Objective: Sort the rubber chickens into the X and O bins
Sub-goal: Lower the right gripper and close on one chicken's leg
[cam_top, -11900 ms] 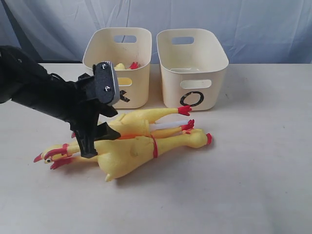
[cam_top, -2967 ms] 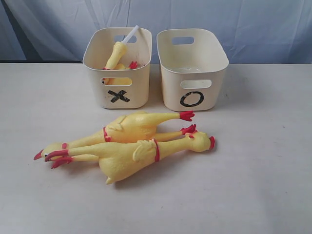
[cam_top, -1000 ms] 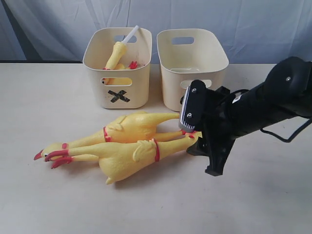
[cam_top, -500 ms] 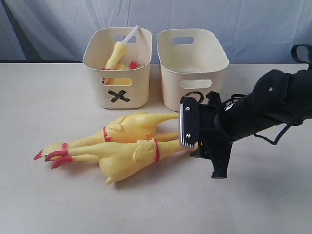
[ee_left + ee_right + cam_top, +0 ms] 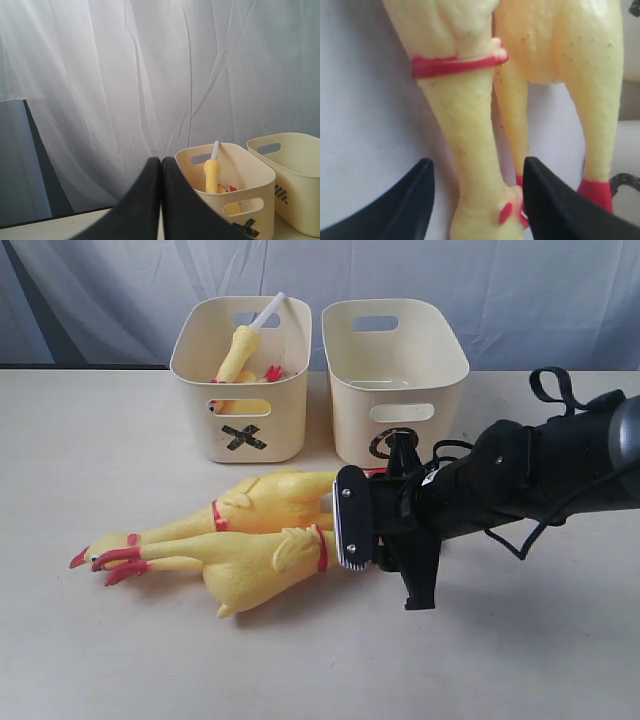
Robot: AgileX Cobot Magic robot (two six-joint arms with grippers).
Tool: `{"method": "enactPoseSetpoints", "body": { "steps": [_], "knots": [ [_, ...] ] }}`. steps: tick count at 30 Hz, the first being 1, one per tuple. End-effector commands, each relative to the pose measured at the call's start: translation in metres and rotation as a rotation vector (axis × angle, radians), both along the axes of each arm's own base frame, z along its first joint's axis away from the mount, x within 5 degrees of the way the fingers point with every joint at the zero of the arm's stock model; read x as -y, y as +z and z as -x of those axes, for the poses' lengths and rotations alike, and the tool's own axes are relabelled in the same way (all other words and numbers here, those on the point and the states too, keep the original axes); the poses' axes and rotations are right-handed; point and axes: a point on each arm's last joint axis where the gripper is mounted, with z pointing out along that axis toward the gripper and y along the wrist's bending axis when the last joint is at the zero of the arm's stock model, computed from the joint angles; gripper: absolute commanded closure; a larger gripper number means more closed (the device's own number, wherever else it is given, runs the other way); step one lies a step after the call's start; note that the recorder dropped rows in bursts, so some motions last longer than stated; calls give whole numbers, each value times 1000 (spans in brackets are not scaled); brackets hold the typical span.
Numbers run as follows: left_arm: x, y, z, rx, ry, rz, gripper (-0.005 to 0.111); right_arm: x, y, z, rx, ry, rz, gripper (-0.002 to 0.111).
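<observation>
On the pale table (image 5: 120, 660), the right hand (image 5: 477, 162) stands half open astride the neck of the front rubber chicken (image 5: 470, 125).

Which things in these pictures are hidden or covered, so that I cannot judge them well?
- Near chicken: in the exterior view its head is behind the right gripper.
- O bin: in the exterior view the right arm covers most of its black mark.
- X bin: in the exterior and left wrist views its walls hide how many chickens lie inside.
</observation>
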Motion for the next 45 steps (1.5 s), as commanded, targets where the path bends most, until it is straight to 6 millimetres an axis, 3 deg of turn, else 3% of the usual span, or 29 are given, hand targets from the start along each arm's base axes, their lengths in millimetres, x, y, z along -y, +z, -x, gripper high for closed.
{"method": "enactPoseSetpoints", "body": {
  "steps": [1, 33, 36, 43, 45],
  "knots": [
    [0, -1, 1, -1, -8, 7, 107, -1, -4, -5, 37, -16, 8, 57],
    [0, -1, 1, 0, -10, 6, 107, 1, -37, -16, 64, -56, 70, 65],
    [0, -1, 1, 0, -10, 6, 107, 1, -37, -16, 64, -56, 70, 72],
    [0, -1, 1, 0, -10, 6, 107, 1, -37, -15, 62, -56, 70, 107],
    [0, -1, 1, 0, -10, 6, 107, 1, -37, -15, 60, -55, 71, 109]
  ]
}}
